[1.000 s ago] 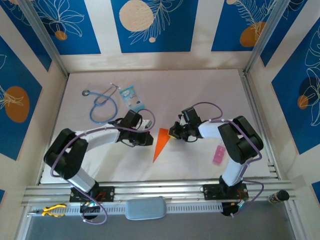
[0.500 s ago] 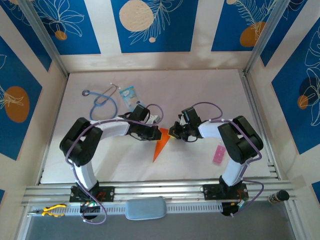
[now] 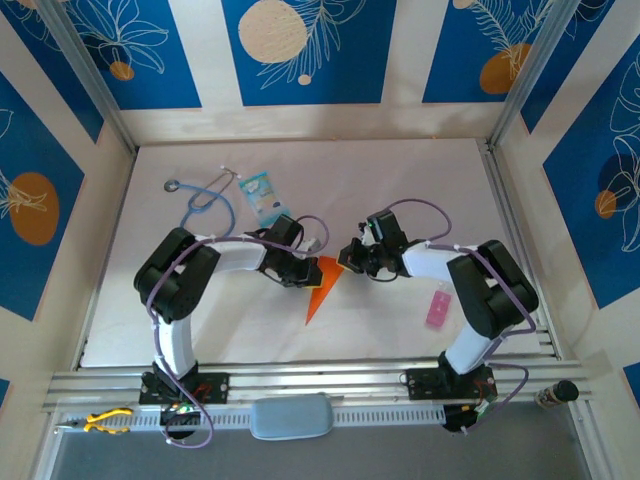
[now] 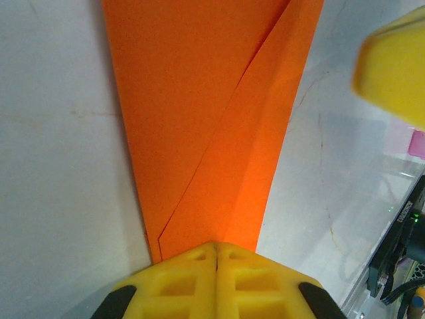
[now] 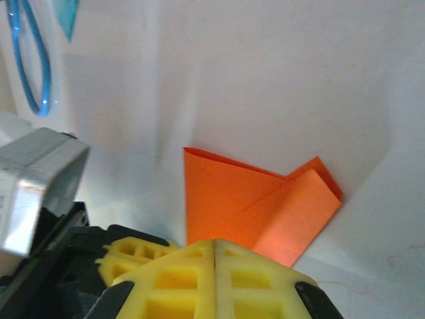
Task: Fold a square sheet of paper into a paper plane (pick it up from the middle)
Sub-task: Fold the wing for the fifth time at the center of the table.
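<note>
Swung inward within the second, left gripper clamps the paper plane at its wide end's left edge | right gripper, jaws together, pinches the right corner | we see the plane lying central on the worktop, tip nearward, open surface around.

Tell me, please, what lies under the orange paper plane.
White table shows all around the paper plane, so it seemingly rests on bare tabletop; the patch directly beneath is hidden.
</note>
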